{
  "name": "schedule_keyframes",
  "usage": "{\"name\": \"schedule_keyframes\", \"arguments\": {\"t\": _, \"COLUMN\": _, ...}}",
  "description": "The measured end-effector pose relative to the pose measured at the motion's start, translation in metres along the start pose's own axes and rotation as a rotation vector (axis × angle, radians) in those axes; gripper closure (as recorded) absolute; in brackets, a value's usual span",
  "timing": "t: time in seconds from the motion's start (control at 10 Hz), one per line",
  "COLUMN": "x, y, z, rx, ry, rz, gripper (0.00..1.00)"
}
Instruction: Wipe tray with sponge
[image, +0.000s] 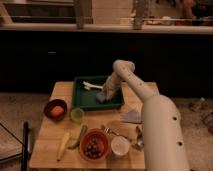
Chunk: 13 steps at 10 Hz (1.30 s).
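Note:
The dark green tray (84, 99) lies at the back of the wooden table. A white utensil (92, 86) rests in its far part. The grey-blue sponge (101, 96) sits on the tray floor near its middle. My gripper (106, 92) reaches down from the white arm into the tray and is right on the sponge, pressing it against the tray floor.
A dark red bowl (55, 109) with an orange item, a green cup (77, 115), a yellow and a green vegetable (76, 138), an orange bowl of dark fruit (93, 145), a white cup (120, 145) and a flat grey cloth (131, 116) stand in front of the tray.

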Motion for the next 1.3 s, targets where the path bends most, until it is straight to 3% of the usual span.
{"name": "schedule_keyframes", "arguments": {"t": 0.4, "x": -0.031, "y": -0.018, "z": 0.019, "rx": 0.002, "ry": -0.03, "rz": -0.057, "gripper": 1.0}}
{"name": "schedule_keyframes", "arguments": {"t": 0.8, "x": -0.051, "y": 0.004, "z": 0.016, "rx": -0.014, "ry": -0.073, "rz": -0.118, "gripper": 1.0}}
{"name": "schedule_keyframes", "arguments": {"t": 1.3, "x": -0.012, "y": 0.036, "z": 0.005, "rx": -0.042, "ry": -0.032, "rz": -0.042, "gripper": 1.0}}
